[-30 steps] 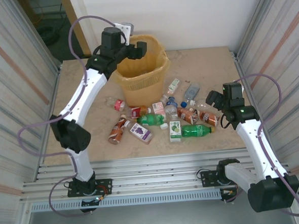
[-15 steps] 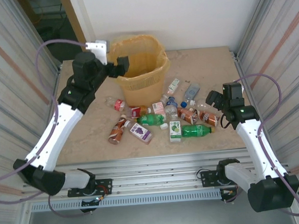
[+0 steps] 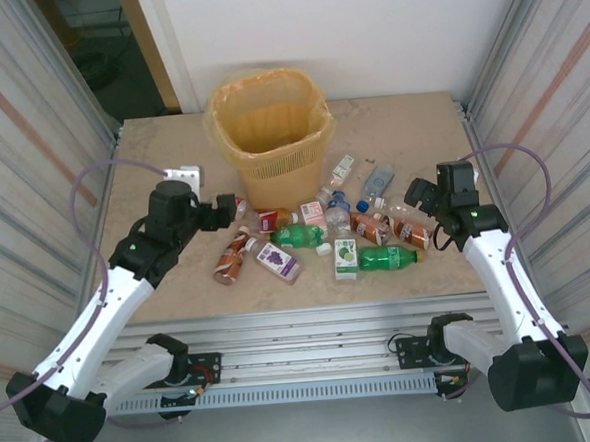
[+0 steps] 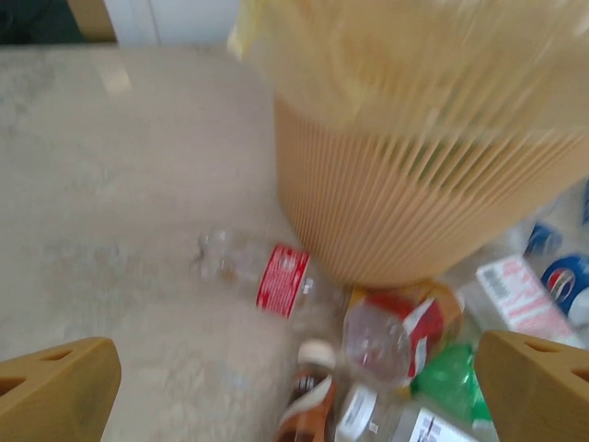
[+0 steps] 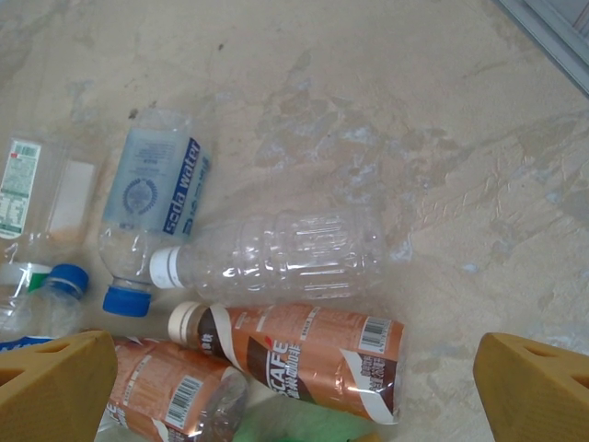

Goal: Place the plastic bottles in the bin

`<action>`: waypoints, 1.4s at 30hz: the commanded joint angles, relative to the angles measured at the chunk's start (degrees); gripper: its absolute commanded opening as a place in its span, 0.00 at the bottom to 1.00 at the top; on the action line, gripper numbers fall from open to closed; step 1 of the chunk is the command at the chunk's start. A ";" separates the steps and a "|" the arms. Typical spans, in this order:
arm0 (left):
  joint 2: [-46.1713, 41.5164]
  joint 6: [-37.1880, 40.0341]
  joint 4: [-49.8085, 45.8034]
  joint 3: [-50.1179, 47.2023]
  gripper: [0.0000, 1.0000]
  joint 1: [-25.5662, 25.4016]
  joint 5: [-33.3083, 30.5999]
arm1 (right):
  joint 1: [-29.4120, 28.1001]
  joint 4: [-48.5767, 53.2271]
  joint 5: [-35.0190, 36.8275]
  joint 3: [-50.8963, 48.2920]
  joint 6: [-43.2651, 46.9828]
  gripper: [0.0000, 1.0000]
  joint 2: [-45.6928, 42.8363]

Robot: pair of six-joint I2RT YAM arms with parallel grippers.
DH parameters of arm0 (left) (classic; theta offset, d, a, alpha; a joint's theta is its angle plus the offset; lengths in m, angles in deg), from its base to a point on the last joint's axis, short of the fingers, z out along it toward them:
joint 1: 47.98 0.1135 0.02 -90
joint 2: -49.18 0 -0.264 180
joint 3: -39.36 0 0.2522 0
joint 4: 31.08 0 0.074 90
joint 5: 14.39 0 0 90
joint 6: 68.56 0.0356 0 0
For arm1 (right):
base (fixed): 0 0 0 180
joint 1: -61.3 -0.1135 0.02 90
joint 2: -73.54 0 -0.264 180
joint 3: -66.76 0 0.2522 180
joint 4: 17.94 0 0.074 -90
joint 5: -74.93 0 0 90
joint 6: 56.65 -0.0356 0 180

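Spread, empty: left fingers [image 4: 55, 387], right fingers [image 5: 55, 382]; bottles [image 3: 298, 237] crowd bin [image 3: 281, 162] foot (bare table [image 3: 140, 150] leftward).

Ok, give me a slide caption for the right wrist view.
Clear ribbed plastic bottle with white cap lying between a blue-capped soda water bottle and a brown-labelled coffee bottle.

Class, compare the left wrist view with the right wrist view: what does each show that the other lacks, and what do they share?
Left wrist: the bin, with a red-labelled clear bottle lying beside it. Right wrist: a blue-capped soda water bottle, a white-capped clear bottle and a brown-labelled bottle. Shared: the beige table, and yellow fingertips spread wide, holding nothing.
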 commanded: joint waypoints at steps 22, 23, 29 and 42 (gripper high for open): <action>19.95 -7.36 -5.90 -7.17 0.92 0.00 5.76 | -0.35 0.81 2.55 0.24 -2.24 0.98 0.62; 20.47 -7.32 -5.97 -7.23 0.91 0.01 5.92 | -0.36 0.92 2.57 0.24 -2.22 0.98 0.63; 24.01 -8.19 -6.44 -7.63 0.87 0.09 6.87 | -0.35 0.88 2.85 0.07 -2.34 0.98 0.70; 27.33 -11.33 -6.09 -10.16 0.79 0.25 8.31 | -0.36 0.50 2.61 0.51 -2.24 0.98 1.64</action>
